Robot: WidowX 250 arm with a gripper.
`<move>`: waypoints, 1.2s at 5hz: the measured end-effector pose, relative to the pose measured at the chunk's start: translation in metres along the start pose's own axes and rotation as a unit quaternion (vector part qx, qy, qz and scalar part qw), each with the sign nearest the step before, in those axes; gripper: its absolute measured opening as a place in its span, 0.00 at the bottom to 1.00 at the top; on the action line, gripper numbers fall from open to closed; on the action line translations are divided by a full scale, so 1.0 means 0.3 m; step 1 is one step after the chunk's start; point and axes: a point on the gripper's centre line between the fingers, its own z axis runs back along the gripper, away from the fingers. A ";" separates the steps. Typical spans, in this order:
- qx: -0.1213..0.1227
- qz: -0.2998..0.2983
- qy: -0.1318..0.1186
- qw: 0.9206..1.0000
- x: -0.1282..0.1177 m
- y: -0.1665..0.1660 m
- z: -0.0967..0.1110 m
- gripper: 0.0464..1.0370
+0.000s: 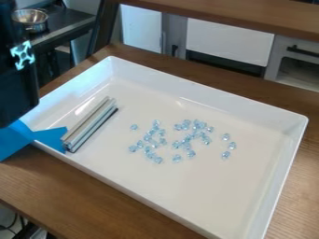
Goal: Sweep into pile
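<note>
The black gripper (17, 79) hangs at the upper left, over the tray's left corner region. Below it, a blue piece (51, 137) runs right to the near end of a silver bar-shaped sweeper (91, 123). That bar lies slanted along the left part of the white tray (187, 189), with a dark strip on its right edge. Several small, clear light-blue pieces (188, 139) are scattered right of the bar, around the tray's middle. A few of them (232, 145) lie apart toward the right, and a single one (134, 127) is nearest the bar.
High white walls (209, 91) surround the tray, which rests on a brown wooden table (93, 186). Behind are a wooden ledge (230, 17) with grey and white cabinets (227, 41), and a metal bowl (31, 18) on a dark counter at the upper left.
</note>
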 end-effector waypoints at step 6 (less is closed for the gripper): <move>0.042 -0.013 -0.067 0.997 0.454 0.427 -0.371 0.96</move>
